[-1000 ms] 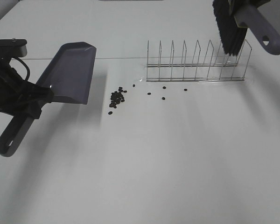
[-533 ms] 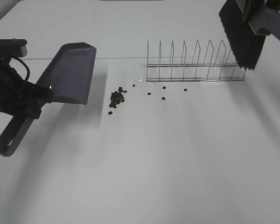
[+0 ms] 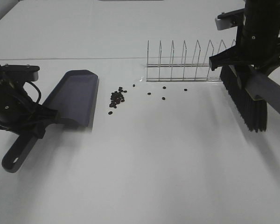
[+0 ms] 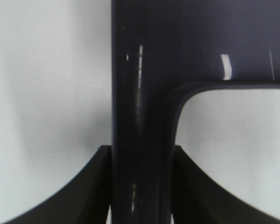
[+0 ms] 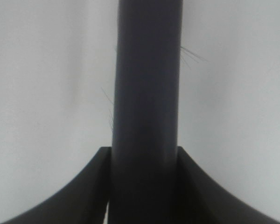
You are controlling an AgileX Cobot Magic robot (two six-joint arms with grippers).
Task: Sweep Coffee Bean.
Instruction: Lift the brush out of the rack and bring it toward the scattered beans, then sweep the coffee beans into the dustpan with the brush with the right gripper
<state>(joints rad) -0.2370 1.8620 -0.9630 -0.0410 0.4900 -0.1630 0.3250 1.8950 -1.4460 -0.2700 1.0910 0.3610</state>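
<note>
Coffee beans [image 3: 116, 97] lay on the table [image 3: 154, 177] just in front of the wire rack [image 3: 196, 60], most heaped off the end nearer the dustpan [image 3: 74, 98], a few strays along its front. The left gripper [image 4: 141, 186] was clamped on the dustpan handle, the right gripper [image 5: 144, 186] on the brush [image 3: 245, 100] handle. Best, I reckoned, to set the bristles beyond the farthest stray and draw towards a flat pan lip. Only the high view showed beans; the wrist views showed just the grips
</note>
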